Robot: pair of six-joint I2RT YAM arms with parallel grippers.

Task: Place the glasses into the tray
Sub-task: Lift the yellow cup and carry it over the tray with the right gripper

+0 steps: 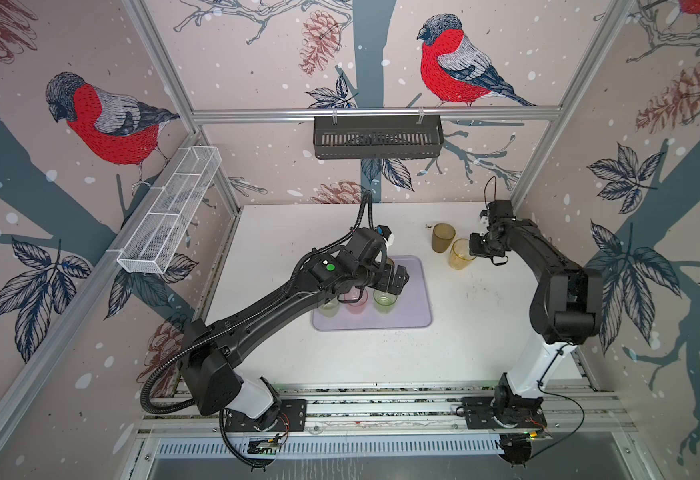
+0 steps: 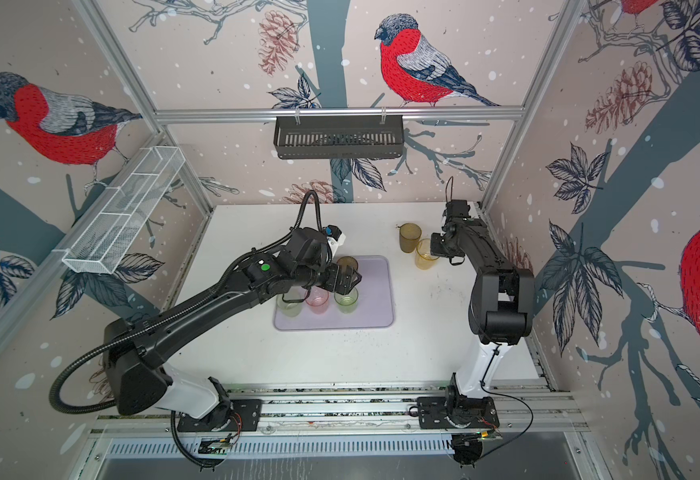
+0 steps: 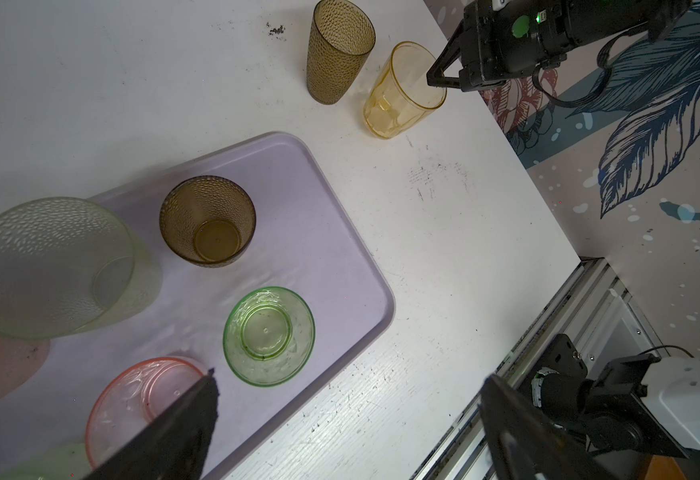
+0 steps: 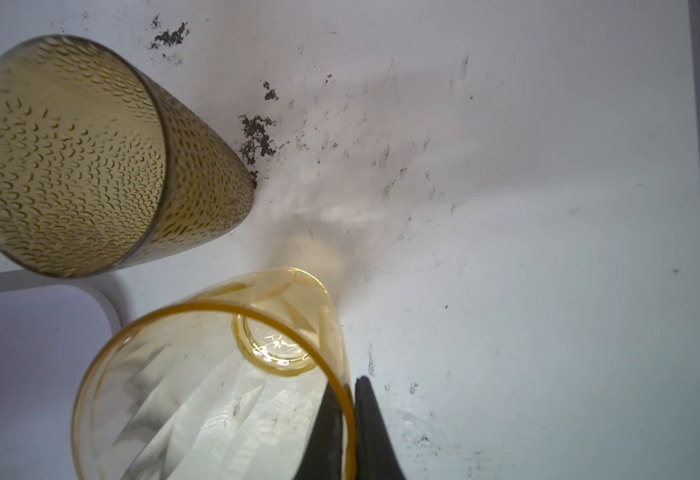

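Amber-yellow see-through plastic: the yellow tumbler [image 4: 215, 395] stands mouth-up on the white desk [image 1: 485, 332], near the tray [image 3: 331, 232] but outside it, off its far right corner. The right gripper [image 4: 350, 399] is closed down on the rim, one finger inside the cup and one outside, pinching the thin wall. My read: a rim pinch needs little opening on a cup about as wide as the jaws, and it keeps the cup upright for a straight set-down. The base looks to be on the desk; I cannot tell if it is lifted. An olive tumbler [image 1: 442, 237] stands just beside it, clear of the fingers and also outside the tray.

The left gripper [image 3: 350, 374] hangs over the tray, spread wide, nothing in it. In the tray, mouth-up: a second olive glass [image 3: 207, 220], a green glass [image 3: 268, 336], a pink glass [image 3: 144, 407] and a frosted pale glass [image 3: 49, 266]. More are cut off at the frame edge. They sit left and front, so the tray's right strip is bare, the likely drop spot for the yellow one. Risk: the wall pinch may let the cup swing.
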